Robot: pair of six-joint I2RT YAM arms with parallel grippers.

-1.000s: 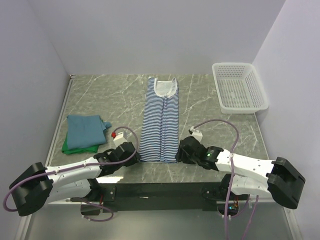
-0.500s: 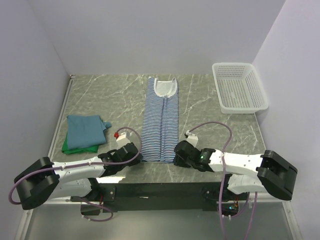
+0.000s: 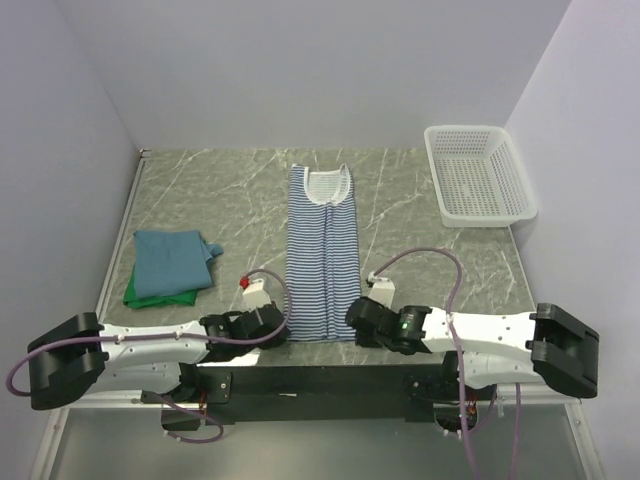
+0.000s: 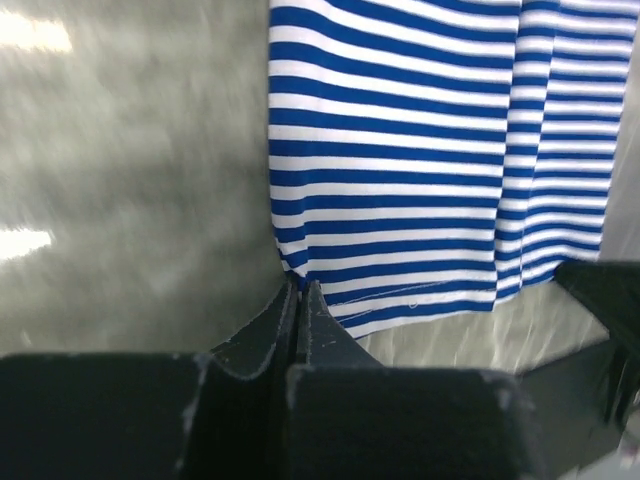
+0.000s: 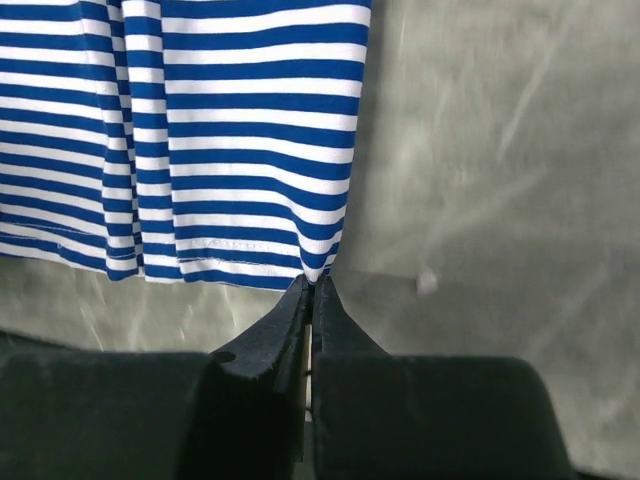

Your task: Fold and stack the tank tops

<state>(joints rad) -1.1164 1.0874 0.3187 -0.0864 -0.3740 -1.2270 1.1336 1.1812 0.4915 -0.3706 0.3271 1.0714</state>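
Note:
The navy-and-white striped tank top [image 3: 323, 258] lies lengthwise down the middle of the table, sides folded in, neckline at the far end. My left gripper [image 3: 283, 331] is shut on its near left hem corner [image 4: 296, 272]. My right gripper [image 3: 351, 318] is shut on the near right hem corner [image 5: 318, 268]. The striped fabric [image 4: 400, 150] spreads away from both sets of fingertips [image 5: 300, 295]. A folded teal-blue tank top [image 3: 172, 260] rests on a folded green one [image 3: 150, 295] at the left of the table.
A white plastic mesh basket [image 3: 478, 176] stands at the far right corner. Purple cables [image 3: 420, 258] loop above both wrists. The table's dark near edge [image 3: 320, 378] runs just behind the grippers. Grey walls close in the left, far and right sides.
Both grippers closed on the near hem corners of the striped top and drew back toward the near edge. The top slid toward me with them.

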